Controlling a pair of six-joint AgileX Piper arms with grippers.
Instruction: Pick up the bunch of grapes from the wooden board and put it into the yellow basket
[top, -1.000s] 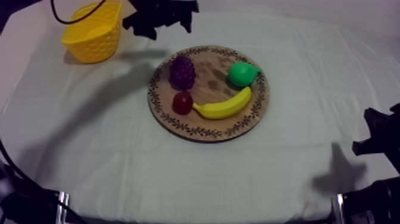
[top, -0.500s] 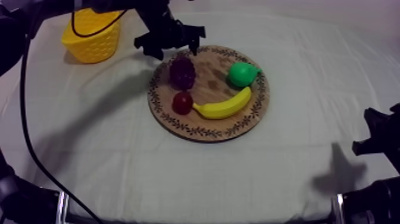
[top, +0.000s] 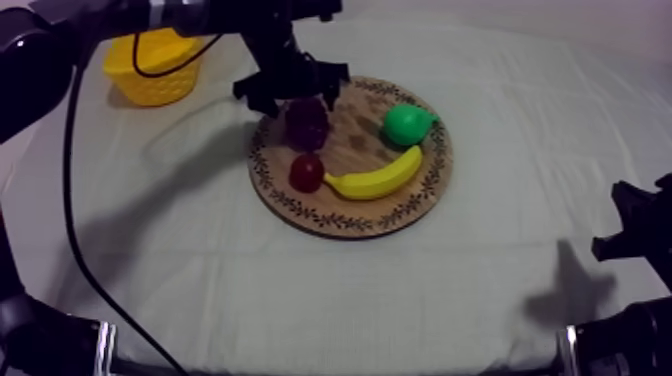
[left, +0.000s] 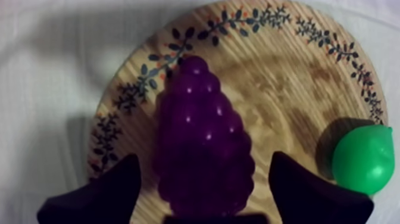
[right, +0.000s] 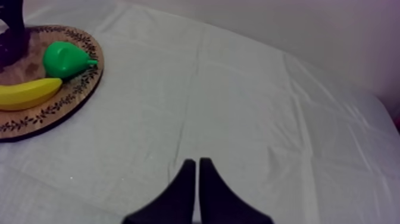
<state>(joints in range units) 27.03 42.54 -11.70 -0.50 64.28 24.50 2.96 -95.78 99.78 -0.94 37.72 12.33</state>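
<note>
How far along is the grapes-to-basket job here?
Done: left gripper, open, straddles the bunch of grapes. In hand: the grasp; the grapes lie on the wooden board, not yet gripped. Left: close, lift, carry to the yellow basket, release. The right gripper rests shut over the cloth.

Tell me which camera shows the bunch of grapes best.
The left wrist view: the bunch of grapes lies on the wooden board, close up, inside the open left end effector. The top view shows it partly under that end effector. The right wrist view gives perhaps a dark sliver at the board's far rim.
</note>
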